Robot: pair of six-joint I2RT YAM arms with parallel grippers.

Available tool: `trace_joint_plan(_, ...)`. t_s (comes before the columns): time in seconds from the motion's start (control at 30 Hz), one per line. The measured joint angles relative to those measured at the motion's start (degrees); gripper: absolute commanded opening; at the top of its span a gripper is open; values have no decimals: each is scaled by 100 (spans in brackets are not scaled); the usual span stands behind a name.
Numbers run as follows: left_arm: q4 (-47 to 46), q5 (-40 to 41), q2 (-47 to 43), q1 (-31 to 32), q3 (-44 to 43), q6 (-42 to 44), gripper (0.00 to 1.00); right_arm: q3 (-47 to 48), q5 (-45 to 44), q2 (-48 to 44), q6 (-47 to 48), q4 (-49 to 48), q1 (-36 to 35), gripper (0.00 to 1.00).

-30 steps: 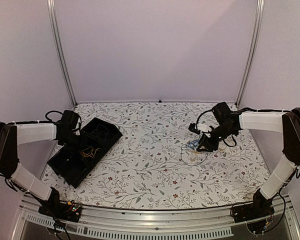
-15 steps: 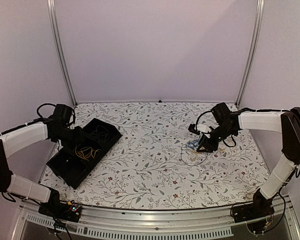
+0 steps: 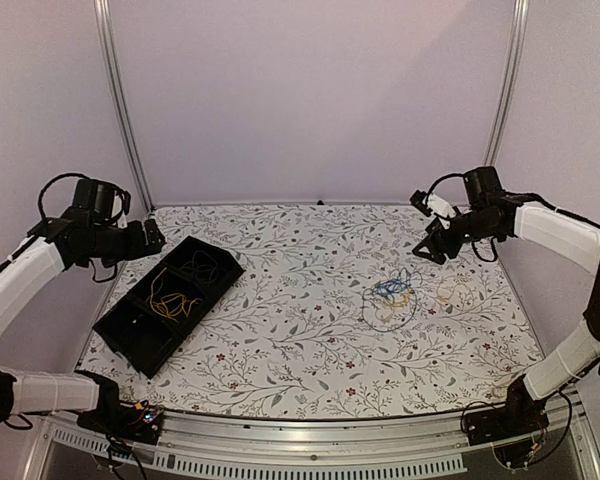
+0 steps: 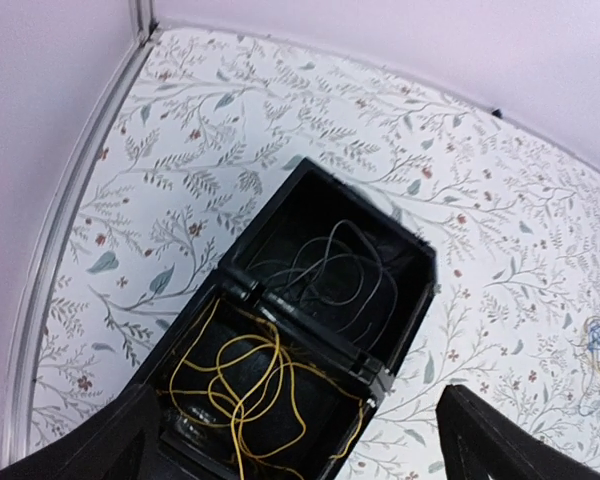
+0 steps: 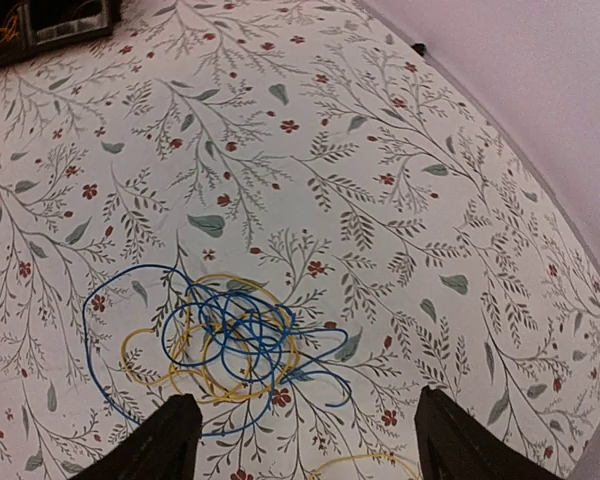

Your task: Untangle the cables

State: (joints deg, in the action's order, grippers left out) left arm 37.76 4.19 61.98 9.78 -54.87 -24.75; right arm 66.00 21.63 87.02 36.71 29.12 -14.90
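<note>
A tangle of blue and yellow cables (image 3: 391,291) (image 5: 225,340) lies on the table right of centre, with a loop (image 3: 384,318) of the blue cable just in front of it. Another yellow loop (image 3: 452,292) (image 5: 365,465) lies further right. My right gripper (image 3: 430,246) (image 5: 305,400) hangs open above and behind the tangle, holding nothing. A black tray (image 3: 205,308) (image 4: 405,330) holds yellow cables (image 3: 172,300) (image 4: 240,385) in its middle compartment and a dark cable (image 4: 330,270) in its far one. My left gripper (image 3: 152,238) (image 4: 298,400) is open and empty, raised above the tray.
The tray lies diagonally at the table's left side, its near compartment (image 3: 130,335) dark. The floral table (image 3: 300,340) is walled by pale panels and metal posts (image 3: 120,110) at the back corners. Thick black arm cables loop off both wrists.
My left gripper opened and lifted almost straight up from the tray, leaving the yellow cables in it. My right gripper opened wider and rose back-right off the tangle.
</note>
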Motion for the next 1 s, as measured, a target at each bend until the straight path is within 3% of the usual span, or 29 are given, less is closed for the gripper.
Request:
trace_joint_plan(0.13, -697, -540, -398, 273, -173, 428, 100, 24, -13, -551, -315, -181, 955, 99)
trace_joint_plan(0.27, -1764, -846, -603, 1054, -195, 669, 100, 96, -190, -546, -428, -83, 1419, 71)
trace_joint_plan(0.37, -2218, -487, -46, 1663, -710, 870, 100, 101, -223, -297, -328, 212, 1412, 57)
trace_joint_plan(0.53, -3086, -297, 1357, 1685, -1390, 793, 100, -315, -262, 116, 59, 404, 1335, 58)
trace_joint_plan(0.57, -3364, -544, 1528, 1550, -1252, 568, 97, -492, -310, 151, 170, 396, 1305, 60)
trace_joint_plan(0.63, -4315, -1377, 1766, 997, -476, -83, 78, -813, -411, 177, 354, 380, 1204, 63)
trace_joint_plan(0.67, -4750, -1805, 1869, 693, -55, -420, 74, -970, -487, 177, 479, 365, 1117, 64)
trace_joint_plan(0.8, -5864, -3176, 2610, -262, 1075, -1506, 72, -1364, -789, 177, 863, 216, 739, 68)
trace_joint_plan(1.0, -5949, -3711, 2542, 280, 761, -1390, 72, -1574, -1169, 225, 1137, -133, 308, 69)
